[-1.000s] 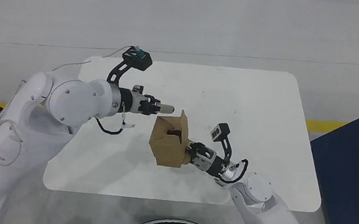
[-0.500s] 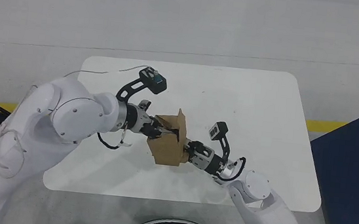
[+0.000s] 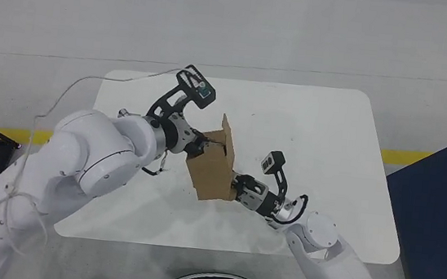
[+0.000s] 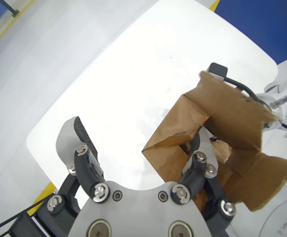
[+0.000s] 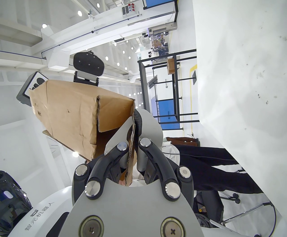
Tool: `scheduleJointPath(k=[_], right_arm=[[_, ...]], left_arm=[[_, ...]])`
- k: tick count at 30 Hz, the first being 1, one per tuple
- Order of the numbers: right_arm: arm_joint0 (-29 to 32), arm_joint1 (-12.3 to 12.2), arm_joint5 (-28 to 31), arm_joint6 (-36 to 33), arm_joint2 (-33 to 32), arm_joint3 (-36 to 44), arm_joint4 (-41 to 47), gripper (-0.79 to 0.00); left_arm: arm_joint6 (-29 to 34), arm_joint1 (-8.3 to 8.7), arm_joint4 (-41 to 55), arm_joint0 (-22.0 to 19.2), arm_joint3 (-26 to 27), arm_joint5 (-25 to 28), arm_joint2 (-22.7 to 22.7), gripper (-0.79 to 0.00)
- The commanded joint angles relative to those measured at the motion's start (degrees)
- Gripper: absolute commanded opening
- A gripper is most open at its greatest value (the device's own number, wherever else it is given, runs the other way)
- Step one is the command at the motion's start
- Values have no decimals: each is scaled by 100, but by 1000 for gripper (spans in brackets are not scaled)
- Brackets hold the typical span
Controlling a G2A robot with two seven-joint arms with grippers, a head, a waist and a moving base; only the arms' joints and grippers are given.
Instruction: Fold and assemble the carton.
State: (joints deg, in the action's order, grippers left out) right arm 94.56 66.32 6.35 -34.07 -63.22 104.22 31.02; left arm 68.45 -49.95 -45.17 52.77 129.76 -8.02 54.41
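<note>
A brown cardboard carton (image 3: 214,170) is held above the middle of the white table (image 3: 322,133), with one flap (image 3: 228,136) standing up. My right gripper (image 3: 239,188) holds it from the near right side. In the right wrist view, that gripper (image 5: 134,120) is shut on the edge of a carton wall (image 5: 74,112). My left gripper (image 3: 200,147) is at the carton's left side and stands open (image 4: 138,126). One of its fingers (image 4: 200,143) pushes into the carton's folded flaps (image 4: 175,143), and the other finger (image 4: 84,132) hangs free over the table.
The table's rounded edge (image 3: 115,235) runs close below the arms. A dark blue panel (image 3: 437,211) stands off the table's right side, and a yellow floor line (image 3: 406,156) runs beside it.
My left arm has swung in from the left and its finger has gone into the carton's flaps. The carton has tipped and its top flap has risen. The right gripper has kept its hold.
</note>
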Motion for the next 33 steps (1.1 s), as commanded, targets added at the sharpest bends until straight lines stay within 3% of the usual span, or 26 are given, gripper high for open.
scheduleJointPath(k=[1,7,24,29,33], right_arm=[[-16,1,3,-20,0,1,10,-785],[-47,1,-2,-34,-15,-9,27,-785],[-240,31,-2,-40,30,-137,153,-785],[-329,46,-66,-48,78,-179,176,-785],[-375,55,-96,-42,109,-200,164,-785]], left_arm=[[-63,16,-263,75,67,54,64,0],[-233,50,-483,306,184,112,367,0],[-444,113,757,896,-33,284,1648,0],[142,116,1951,996,-31,630,1706,0],[371,113,2049,830,-61,773,1624,0]])
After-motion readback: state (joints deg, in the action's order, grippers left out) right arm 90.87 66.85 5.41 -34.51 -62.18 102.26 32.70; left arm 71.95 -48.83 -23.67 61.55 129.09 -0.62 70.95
